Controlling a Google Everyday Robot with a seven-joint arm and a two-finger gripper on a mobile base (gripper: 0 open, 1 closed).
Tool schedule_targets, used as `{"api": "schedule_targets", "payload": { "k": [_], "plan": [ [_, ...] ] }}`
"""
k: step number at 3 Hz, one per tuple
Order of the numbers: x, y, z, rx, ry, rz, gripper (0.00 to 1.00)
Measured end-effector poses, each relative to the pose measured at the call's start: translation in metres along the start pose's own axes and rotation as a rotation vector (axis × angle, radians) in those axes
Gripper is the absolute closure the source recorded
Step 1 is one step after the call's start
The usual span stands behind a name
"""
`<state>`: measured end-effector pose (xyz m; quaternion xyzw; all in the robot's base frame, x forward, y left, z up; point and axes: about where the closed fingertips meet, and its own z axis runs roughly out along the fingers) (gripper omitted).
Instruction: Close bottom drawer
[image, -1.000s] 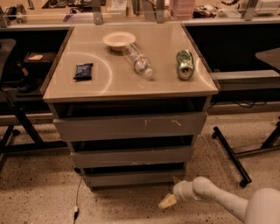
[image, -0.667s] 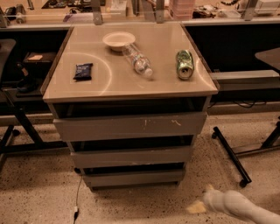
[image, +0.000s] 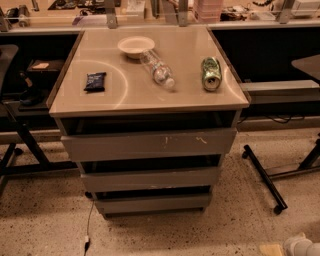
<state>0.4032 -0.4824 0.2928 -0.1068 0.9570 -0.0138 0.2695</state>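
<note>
Bottom drawer (image: 152, 202): seen lowest beneath the counter's (image: 150, 97) front edge, touched by nothing.
Hand (image: 272, 249): seen low, off the front right corner; openness cannot be told.

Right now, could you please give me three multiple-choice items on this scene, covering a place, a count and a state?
1. Where is the pincer?
A) at the upper left
B) inside a drawer
C) at the lower right, over the floor, apart from the bottom drawer

2. How many things lie on the cabinet top?
A) two
B) four
C) six

3. How is the bottle placed?
A) on its side
B) upright
C) standing on its cap

Answers:
1. C: the pincer shows in the lower right corner, away from the cabinet.
2. B: bowl, bottle, can and packet.
3. A: its whole length rests on the top.
</note>
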Motion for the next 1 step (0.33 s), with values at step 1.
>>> {"api": "schedule_targets", "payload": {
  "k": [1],
  "plan": [
    [0.0000, 0.0000, 0.0000, 0.000, 0.000, -0.001, 0.00]
  ]
}}
